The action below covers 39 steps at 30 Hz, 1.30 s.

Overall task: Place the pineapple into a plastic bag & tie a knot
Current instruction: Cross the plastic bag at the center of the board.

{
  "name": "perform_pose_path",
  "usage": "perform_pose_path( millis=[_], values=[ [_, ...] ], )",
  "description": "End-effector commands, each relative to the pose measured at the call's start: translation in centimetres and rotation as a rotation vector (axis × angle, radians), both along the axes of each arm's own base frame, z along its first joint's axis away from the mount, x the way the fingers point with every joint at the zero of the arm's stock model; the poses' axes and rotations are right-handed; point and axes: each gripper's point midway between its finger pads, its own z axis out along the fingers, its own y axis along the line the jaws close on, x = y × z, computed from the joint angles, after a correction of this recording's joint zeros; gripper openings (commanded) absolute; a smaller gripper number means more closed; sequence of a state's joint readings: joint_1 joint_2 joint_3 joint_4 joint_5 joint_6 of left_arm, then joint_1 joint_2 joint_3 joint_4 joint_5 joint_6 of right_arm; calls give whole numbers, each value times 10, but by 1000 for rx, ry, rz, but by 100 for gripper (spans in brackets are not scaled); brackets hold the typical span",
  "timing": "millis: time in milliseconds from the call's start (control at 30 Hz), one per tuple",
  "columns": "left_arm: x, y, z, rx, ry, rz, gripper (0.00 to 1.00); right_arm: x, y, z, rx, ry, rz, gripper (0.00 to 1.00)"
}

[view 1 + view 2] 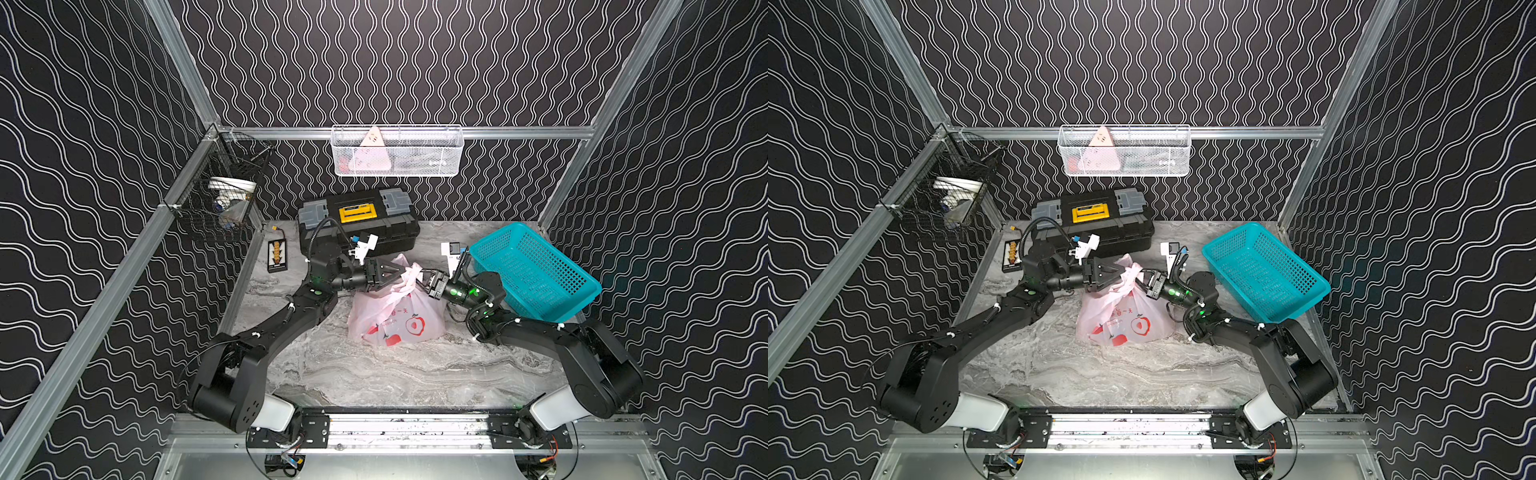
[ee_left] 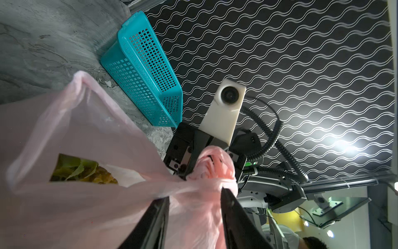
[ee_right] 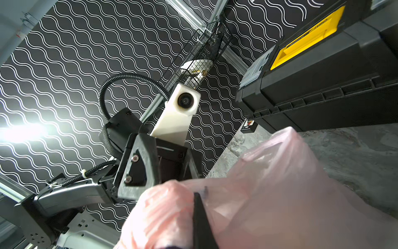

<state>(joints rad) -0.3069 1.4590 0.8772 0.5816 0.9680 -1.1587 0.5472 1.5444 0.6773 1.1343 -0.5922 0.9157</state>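
Slumping on the marbled table [image 1: 374, 374], the crinkly translucent plastic bag [image 1: 395, 324] bulged in both top views. In the left wrist view, the left gripper [image 2: 193, 207] stood parted astride pink film by the bunched knot [image 2: 213, 172]. In the right wrist view, the right gripper [image 3: 197, 200] pinched that knot tight.

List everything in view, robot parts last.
plastic bag: 1, pale pink with red apples, mid-table
knot: 1, pink, top of bag
pineapple: 1, yellow-green, inside bag
plastic basket: 1, teal, back right of table
toolbox: 1, black with yellow latch, back centre
connector board: 1, black, left of toolbox
wire basket: 1, white, back rail
mesh basket: 1, black, left wall
table: 1, grey marble
left gripper: 1, black, open astride bag's neck
right gripper: 1, black, shut on bag at knot
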Motion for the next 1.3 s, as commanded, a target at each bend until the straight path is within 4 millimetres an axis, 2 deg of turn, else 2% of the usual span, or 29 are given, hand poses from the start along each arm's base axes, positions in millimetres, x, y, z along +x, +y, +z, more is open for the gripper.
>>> perform_pose_path(
  millis=[0,133,300,433,533,667,767,933,1067,1133,1267],
  values=[
    [1,-2,19,-57,-53,-8,44,-4,0,16,29,-66,7,0],
    [-5,-12,21,-62,-58,-47,32,0,0,12,5,-61,-7,0],
    [-14,-26,12,-49,-51,-85,8,3,1,9,-4,-56,-16,0],
    [-26,-37,7,-53,-51,-134,0,6,0,8,-15,-51,-33,0],
    [-34,-45,1,-37,-49,-161,0,8,2,8,-23,-51,-35,0],
    [-43,-49,6,-47,-72,-185,0,12,2,2,-49,-38,-55,0],
    [-44,-49,7,-51,-80,-185,2,11,1,-2,-66,-38,-60,0],
    [-43,-48,-3,-34,-66,-170,2,7,3,0,-60,-44,-31,0],
    [-43,-42,-8,-36,-55,-150,21,2,4,1,-34,-45,-5,0],
    [-40,-35,-17,7,-43,-115,28,0,4,3,-22,-46,7,0],
    [-35,-11,-23,105,-55,-30,32,-6,6,6,0,-46,42,0]
  ],
)
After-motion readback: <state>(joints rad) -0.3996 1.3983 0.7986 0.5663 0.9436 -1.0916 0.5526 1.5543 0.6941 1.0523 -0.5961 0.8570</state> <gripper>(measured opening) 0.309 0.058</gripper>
